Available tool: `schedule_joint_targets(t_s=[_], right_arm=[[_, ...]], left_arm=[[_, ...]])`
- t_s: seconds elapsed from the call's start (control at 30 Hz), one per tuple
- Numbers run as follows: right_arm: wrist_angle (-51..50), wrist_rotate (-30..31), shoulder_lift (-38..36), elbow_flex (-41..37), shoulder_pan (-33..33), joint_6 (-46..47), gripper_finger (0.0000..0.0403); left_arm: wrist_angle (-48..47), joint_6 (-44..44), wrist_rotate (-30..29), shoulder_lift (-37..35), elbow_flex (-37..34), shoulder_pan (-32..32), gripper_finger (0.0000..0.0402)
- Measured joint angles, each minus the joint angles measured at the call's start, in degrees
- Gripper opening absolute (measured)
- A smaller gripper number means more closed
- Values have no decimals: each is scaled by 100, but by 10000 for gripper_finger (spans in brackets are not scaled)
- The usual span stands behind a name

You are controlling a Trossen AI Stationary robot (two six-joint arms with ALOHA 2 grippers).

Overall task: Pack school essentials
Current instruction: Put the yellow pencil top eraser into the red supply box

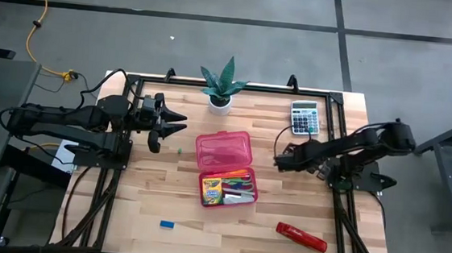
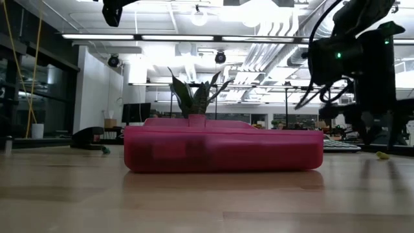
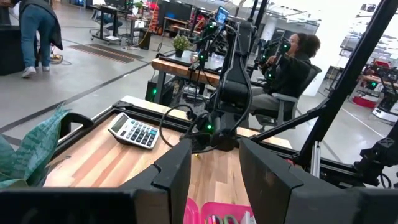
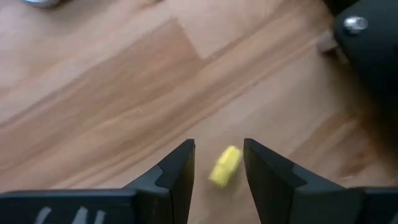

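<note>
- the wooden table (image 1: 148,193) takes up most of the high view, with an arm on each side
- left arm sits parked at the table's left edge, lifted off the surface; left gripper (image 1: 179,124) has its fingers apart with nothing between them, pointing across at the right arm
- right arm reaches in low from the right; right gripper (image 4: 217,163) is down by the wood with its fingers partly open and straddling the small yellow piece (image 4: 224,165), which lies on the table in the gap, not clamped as far as I can see
- pink pencil case (image 1: 226,168) lies open mid-table, lid flap toward the plant; the lower half holds the yellow-green crayon box (image 1: 210,191) plus a jumble of markers and pencils I can't sort out
- potted plant (image 1: 222,86) at the far edge, behind the case
- grey calculator (image 1: 305,117) at the far right corner
- red stapler (image 1: 301,237) near the front right edge
- tiny blue eraser (image 1: 167,224) on bare wood front left of the case, well apart from it
</note>
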Motion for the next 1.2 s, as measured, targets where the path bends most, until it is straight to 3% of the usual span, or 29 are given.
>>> schedule_joint_targets(t_s=[0.17, 0.63, 1.2], right_arm=[[108, -285, 231, 0, 4, 93, 129], [233, -306, 282, 0, 5, -71, 125], [242, -319, 276, 0, 7, -418, 23]], left_arm=[[0, 2, 2, 0, 0, 0, 124], [-14, 2, 2, 0, 0, 0, 124], [-24, 1, 4, 0, 0, 3, 124]])
